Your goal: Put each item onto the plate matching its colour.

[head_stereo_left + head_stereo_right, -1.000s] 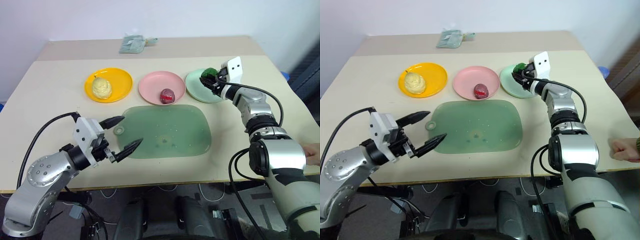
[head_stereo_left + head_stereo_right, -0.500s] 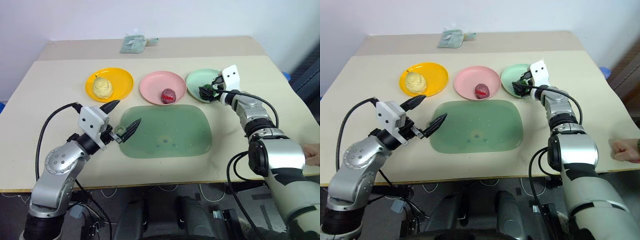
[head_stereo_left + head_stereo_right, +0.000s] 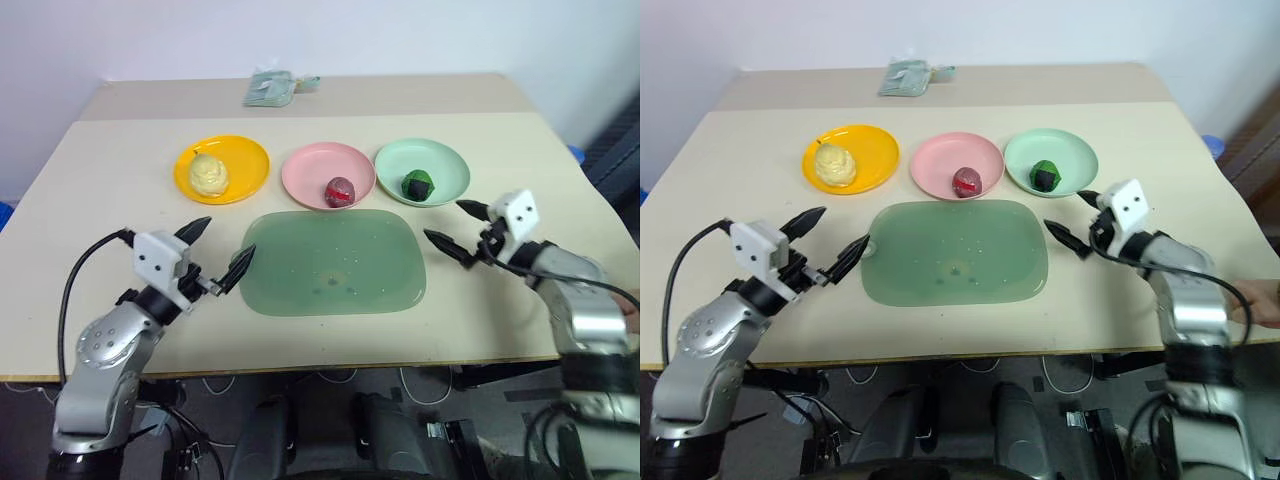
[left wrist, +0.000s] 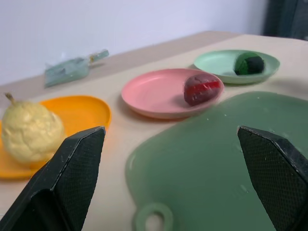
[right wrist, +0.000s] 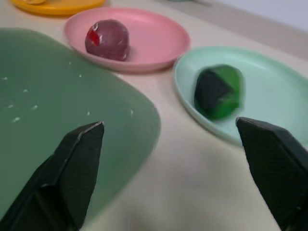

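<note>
**All three toys sit on their plates — now pull back clean**

Start with the big desk. On it, closest to you, lies the big green mat, and it has nothing on it. Behind the mat you have three round plates in a row. The orange-yellow plate holds the pale yellow lumpy toy. The pink plate in the middle holds the dark red toy. The mint green plate holds the green-and-black toy. So each toy looks to be on its own colour, and the sorting seems done.

Your left hand hangs just beside the mat's left edge, fingers spread wide, holding nothing. Your right hand hangs beside the mat's right edge, near the mint green plate but not touching it — wide too, and holding nothing.

To finish well, keep both hands wide and up off the desk. Move them slowly away, and don't bump the mint green plate's rim, or the round toy might roll off.
</note>
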Robot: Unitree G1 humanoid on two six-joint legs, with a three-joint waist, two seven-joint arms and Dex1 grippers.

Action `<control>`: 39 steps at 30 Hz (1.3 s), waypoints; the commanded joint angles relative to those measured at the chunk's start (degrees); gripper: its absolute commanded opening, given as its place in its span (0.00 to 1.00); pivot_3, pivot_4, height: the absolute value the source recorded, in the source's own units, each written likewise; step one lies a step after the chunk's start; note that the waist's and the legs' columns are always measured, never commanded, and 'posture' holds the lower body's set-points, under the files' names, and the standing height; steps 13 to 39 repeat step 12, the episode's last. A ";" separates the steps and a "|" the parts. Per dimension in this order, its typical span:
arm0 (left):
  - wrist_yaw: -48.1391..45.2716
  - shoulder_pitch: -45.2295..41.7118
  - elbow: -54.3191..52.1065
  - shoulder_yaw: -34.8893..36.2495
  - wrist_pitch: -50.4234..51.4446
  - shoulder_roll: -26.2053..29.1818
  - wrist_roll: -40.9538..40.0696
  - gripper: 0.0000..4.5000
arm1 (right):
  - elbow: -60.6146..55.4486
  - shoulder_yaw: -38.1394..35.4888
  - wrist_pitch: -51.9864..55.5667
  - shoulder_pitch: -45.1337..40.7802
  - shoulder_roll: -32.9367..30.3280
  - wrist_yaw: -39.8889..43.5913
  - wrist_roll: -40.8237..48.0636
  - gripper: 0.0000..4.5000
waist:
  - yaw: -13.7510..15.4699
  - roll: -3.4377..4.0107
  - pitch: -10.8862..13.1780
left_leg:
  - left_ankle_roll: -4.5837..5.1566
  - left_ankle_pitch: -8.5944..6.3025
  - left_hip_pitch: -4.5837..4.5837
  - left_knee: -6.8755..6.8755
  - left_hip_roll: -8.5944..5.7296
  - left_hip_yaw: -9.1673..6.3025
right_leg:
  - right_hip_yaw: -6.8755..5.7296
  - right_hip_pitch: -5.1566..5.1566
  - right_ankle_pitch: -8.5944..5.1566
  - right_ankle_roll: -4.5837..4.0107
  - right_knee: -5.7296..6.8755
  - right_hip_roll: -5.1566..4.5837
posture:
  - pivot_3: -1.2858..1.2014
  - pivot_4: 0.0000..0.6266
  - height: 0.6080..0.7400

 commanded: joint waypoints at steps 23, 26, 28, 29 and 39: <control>-5.13 0.70 -2.01 1.50 1.17 4.12 -4.08 1.00 | -17.92 -8.60 10.47 11.77 -1.73 -4.92 8.26 0.99 | 0.27 -0.01 -0.02 | 0.00 0.00 -0.03 0.05 0.00 0.02 | 0.00 0.01 -0.07 -0.06 -0.07 0.17 | 0.52 0.24 1.00; -5.13 0.70 -2.01 1.50 1.17 4.12 -4.08 1.00 | -17.92 -8.60 10.47 11.77 -1.73 -4.92 8.26 0.99 | 0.27 -0.01 -0.02 | 0.00 0.00 -0.03 0.05 0.00 0.02 | 0.00 0.01 -0.07 -0.06 -0.07 0.17 | 0.52 0.24 1.00; -5.13 0.70 -2.01 1.50 1.17 4.12 -4.08 1.00 | -17.92 -8.60 10.47 11.77 -1.73 -4.92 8.26 0.99 | 0.27 -0.01 -0.02 | 0.00 0.00 -0.03 0.05 0.00 0.02 | 0.00 0.01 -0.07 -0.06 -0.07 0.17 | 0.52 0.24 1.00; -5.13 0.70 -2.01 1.50 1.17 4.12 -4.08 1.00 | -17.92 -8.60 10.47 11.77 -1.73 -4.92 8.26 0.99 | 0.27 -0.01 -0.02 | 0.00 0.00 -0.03 0.05 0.00 0.02 | 0.00 0.01 -0.07 -0.06 -0.07 0.17 | 0.52 0.24 1.00; -5.13 0.70 -2.01 1.50 1.17 4.12 -4.08 1.00 | -17.92 -8.60 10.47 11.77 -1.73 -4.92 8.26 0.99 | 0.27 -0.01 -0.02 | 0.00 0.00 -0.03 0.05 0.00 0.02 | 0.00 0.01 -0.07 -0.06 -0.07 0.17 | 0.52 0.24 1.00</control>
